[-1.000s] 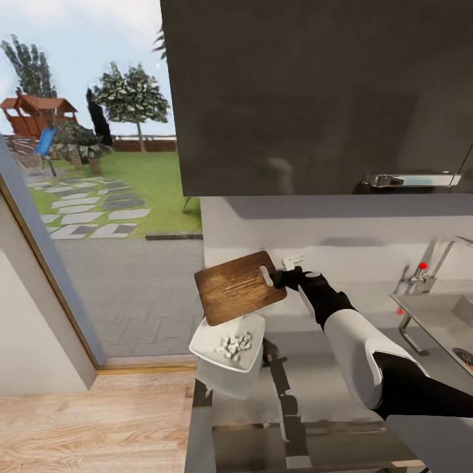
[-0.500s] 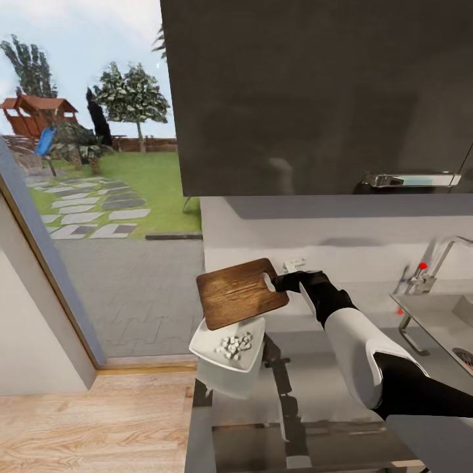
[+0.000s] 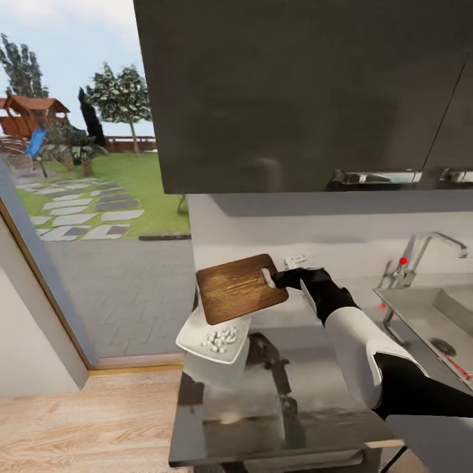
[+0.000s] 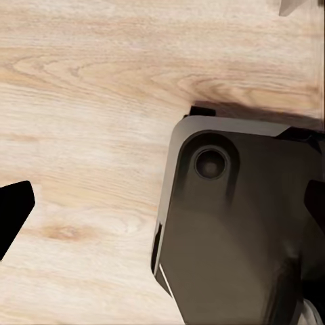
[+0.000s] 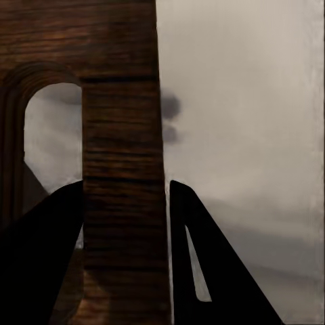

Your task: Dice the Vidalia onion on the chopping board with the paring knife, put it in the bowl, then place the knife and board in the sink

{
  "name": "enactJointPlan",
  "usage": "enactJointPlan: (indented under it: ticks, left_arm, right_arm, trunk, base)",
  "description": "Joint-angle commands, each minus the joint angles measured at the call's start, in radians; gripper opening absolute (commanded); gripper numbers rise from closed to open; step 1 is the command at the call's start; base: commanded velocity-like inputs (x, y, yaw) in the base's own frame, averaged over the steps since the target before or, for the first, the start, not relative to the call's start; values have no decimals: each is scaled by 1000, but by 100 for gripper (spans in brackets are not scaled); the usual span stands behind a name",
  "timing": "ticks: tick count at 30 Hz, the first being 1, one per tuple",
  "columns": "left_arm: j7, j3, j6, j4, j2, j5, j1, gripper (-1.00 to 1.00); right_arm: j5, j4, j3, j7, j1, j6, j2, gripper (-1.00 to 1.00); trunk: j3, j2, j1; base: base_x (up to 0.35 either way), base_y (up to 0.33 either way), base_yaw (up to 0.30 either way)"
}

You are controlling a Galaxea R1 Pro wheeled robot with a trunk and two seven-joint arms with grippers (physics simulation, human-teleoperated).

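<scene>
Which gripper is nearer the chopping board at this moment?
Right. The right gripper clamps the chopping board at its slotted handle end, above the bowl. The left wrist camera looks down at wood floor.

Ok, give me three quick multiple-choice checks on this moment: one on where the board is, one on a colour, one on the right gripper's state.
1. Where is the chopping board?
A. Lying in the sink
B. Held in the air over the bowl
C. Flat on the floor

2. What colour is the bowl?
A. White
B. Red
C. Green

3. What is the right gripper doing?
A. Hanging open over the faucet
B. Shut on the knife
C. Shut on the board's handle end

Answers:
1 B: the head view shows the board raised, partly covering the bowl of diced onion.
2 A: its rim and inside render white.
3 C: the right wrist view shows a finger each side of the wood strip beside the slot.
</scene>
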Motion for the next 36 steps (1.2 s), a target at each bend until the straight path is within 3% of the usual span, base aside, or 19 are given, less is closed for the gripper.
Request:
enactJointPlan:
  ticks: [1, 4, 14, 36]
  left_arm:
    - [1, -8, -7, 4, 0, 6, -2, 100]
    - [1, -8, -7, 4, 0, 6, -2, 100]
    - [1, -8, -7, 4, 0, 5, -2, 100]
    - [1, -8, -7, 4, 0, 6, -2, 100]
  right_arm:
    - [-5, -2, -8, 8, -1, 6, 1, -100]
    - [-32, -2, -8, 8, -1, 22, 0, -100]
    - [-39, -2, -7, 8, -1, 26, 1, -100]
    - [-38, -2, -2, 4, -1, 25, 10, -100]
  trunk:
    - [-2, -2, 0]
    - [1, -2, 0]
    - [8, -2, 0]
    - [9, -2, 0]
  base:
    - [-171, -265, -210]
    - [-169, -269, -216]
    - [-172, -276, -202]
    - [-78, -311, -7]
